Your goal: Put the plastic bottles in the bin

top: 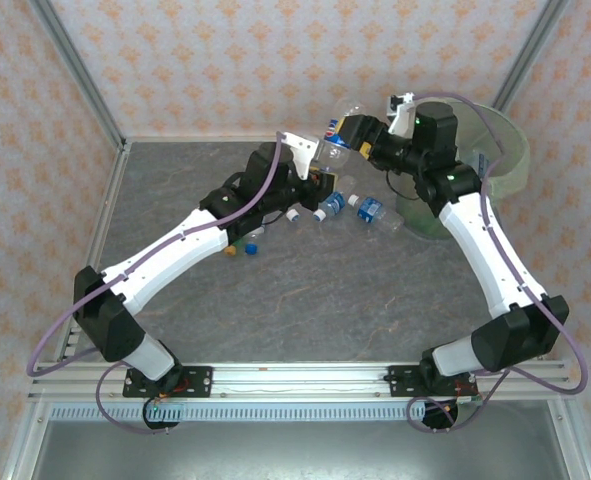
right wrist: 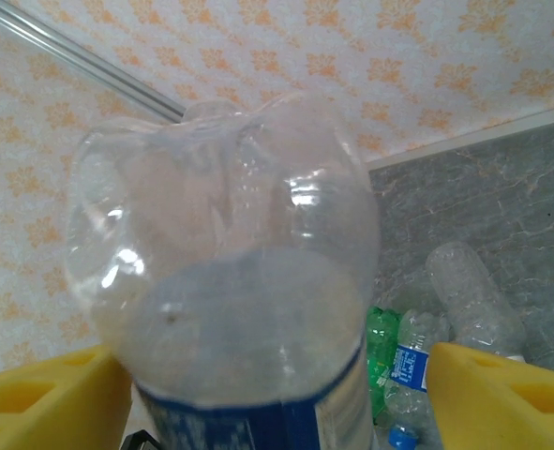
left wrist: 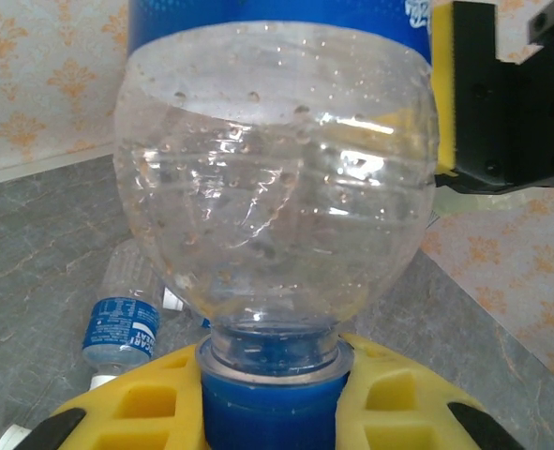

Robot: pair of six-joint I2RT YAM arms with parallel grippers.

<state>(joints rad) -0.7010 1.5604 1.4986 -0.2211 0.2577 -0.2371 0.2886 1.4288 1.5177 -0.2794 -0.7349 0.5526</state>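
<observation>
Step in hand, as judged: a mid-air handover of one bottle from arm to arm, ahead of the drop into the bin. The left gripper (left wrist: 272,411) is clamped on the blue cap (left wrist: 272,398) of a large clear bottle (left wrist: 277,187), with its yellow ribbed fingers seated on either side of the neck. The right gripper (right wrist: 277,403) straddles the same bottle at its blue label (right wrist: 248,417); its jaws stand apart, with a gap visible between one yellow finger and the bottle wall, so no second grip is confirmed. The bottle is held clear of the table (top: 325,300), between the two wrists and just beside the bin (top: 513,165), which stands at the far right. The next move calls for the right jaws to seat firmly on the label band before the left lets go; then a short carry over the rim. The wall is thin, glossy plastic, rounded at the shoulder, lobed and dented at the base, beaded inside with droplets; it is likely to flex under pressure. The bin is a round, translucent pale-green bucket. Several loose bottles (top: 370,210) lie on the grey, stone-patterned table, one green bottle (right wrist: 381,330) among them.
</observation>
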